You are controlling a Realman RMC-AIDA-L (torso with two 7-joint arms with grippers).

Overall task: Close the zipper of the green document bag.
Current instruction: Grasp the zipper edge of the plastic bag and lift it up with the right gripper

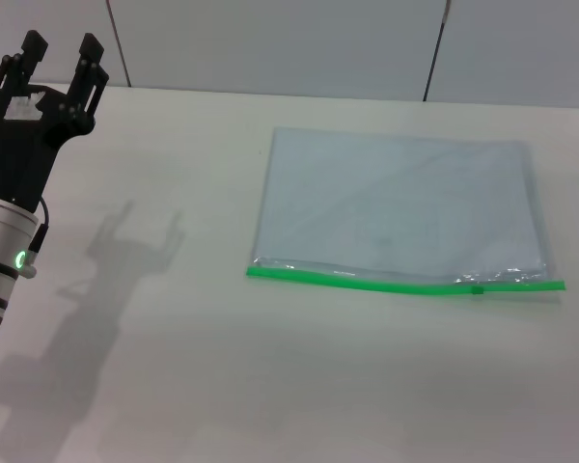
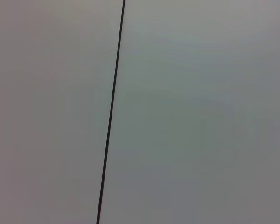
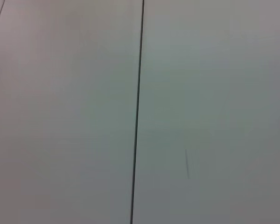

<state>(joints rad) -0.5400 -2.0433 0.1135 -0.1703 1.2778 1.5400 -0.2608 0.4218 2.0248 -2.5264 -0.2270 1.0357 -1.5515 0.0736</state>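
Note:
The green document bag (image 1: 400,207) lies flat on the white table, right of centre in the head view. It is a translucent pale blue-grey pouch. Its zipper (image 1: 367,281) is a bright green strip along the near long edge, with a small darker slider tab (image 1: 477,288) toward the strip's right end. My left gripper (image 1: 63,45) is raised at the far left, well away from the bag, open with nothing between its fingers. The right gripper is out of view. Both wrist views show only a plain grey panelled surface.
The white table (image 1: 174,367) stretches around the bag, with the left arm's shadow (image 1: 116,260) on it. A grey panelled wall (image 1: 270,43) runs behind the table's far edge.

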